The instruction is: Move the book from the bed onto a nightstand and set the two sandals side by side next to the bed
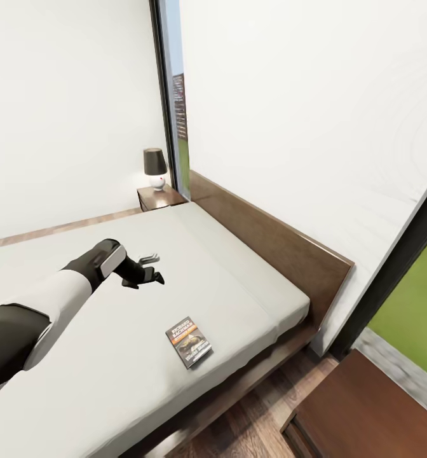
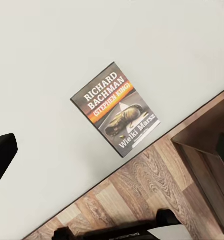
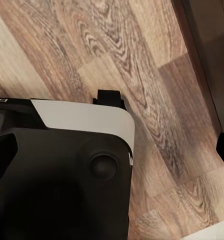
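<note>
**One book near the bed's edge, left gripper spread above the mattress**

In the head view the left arm [image 1: 42, 305] is seen reaching over the grey mattress of the bed [image 1: 194, 254], cut off at the picture's left edge. The left gripper [image 1: 155, 268] is held above the mattress with its two fingers spread and nothing between them. Behind it, one nightstand [image 1: 157, 198] is seen in the corner beside the headboard, with one dark-shaded lamp [image 1: 154, 167] standing on it. One book [image 1: 189, 341] lies flat, cover up, near the mattress edge closest to the floor; its long axis runs roughly at right angles to that edge. In the left wrist view the book [image 2: 116, 108] is read as "RICHARD BACHMAN", with wood floor beyond the mattress edge. A second nightstand [image 1: 372, 413] is cut off at the lower right corner. In the right wrist view the floor [image 3: 142, 65] and a dark part of the robot's body [image 3: 62, 180] are seen; whether the right gripper is spread or pressed together cannot be told.
</note>
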Controlling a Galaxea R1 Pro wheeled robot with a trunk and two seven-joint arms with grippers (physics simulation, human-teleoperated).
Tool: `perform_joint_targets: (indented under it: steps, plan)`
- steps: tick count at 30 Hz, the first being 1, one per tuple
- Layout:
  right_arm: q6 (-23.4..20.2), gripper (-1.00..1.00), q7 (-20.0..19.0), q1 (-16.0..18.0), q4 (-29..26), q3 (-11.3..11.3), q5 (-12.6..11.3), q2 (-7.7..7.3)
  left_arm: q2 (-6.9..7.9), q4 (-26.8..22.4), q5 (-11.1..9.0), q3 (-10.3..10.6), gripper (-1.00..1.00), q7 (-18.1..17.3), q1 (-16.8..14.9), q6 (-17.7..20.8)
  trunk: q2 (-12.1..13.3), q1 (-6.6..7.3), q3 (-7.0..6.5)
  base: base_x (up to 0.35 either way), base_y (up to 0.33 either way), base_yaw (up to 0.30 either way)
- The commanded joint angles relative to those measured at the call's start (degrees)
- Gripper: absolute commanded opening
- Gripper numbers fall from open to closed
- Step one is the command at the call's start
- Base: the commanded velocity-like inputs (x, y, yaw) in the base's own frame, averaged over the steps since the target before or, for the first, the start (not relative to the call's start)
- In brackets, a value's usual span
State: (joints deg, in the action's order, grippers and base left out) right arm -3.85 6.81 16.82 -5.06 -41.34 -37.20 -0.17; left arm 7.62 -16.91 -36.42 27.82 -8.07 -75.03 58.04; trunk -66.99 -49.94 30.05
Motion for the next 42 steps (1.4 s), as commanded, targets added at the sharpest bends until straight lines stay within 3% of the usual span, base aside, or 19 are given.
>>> perform_joint_targets:
  steps: [1,13,29,42]
  plan:
    - [-0.41,1.0,0.34,0.01,-0.14,-0.36,-0.23,-0.03,0.04,-0.09,0.48,0.26,1.0,-0.61,-0.04,0.11,-0.03,0.0,0.11,0.0,0.0,0.0]
    - [-0.52,1.0,0.31,-0.08,2.36,-0.36,-0.17,0.02,0.11,-0.41,0.4,0.14,1.0,-0.77,-1.23,0.3,-0.03,0.0,1.07,0.0,0.0,0.0]
    - [-0.46,1.0,0.31,-0.46,3.62,-0.4,-0.16,0.24,0.18,0.31,0.32,0.13,1.0,-0.43,-6.67,0.65,-0.03,0.0,2.55,0.0,0.0,0.0]
    - [-0.62,1.0,0.31,-0.5,3.86,-0.41,-0.16,0.25,-0.12,0.54,0.38,-0.01,1.0,-0.03,-7.41,0.55,-0.03,0.0,3.75,0.0,0.0,0.0]
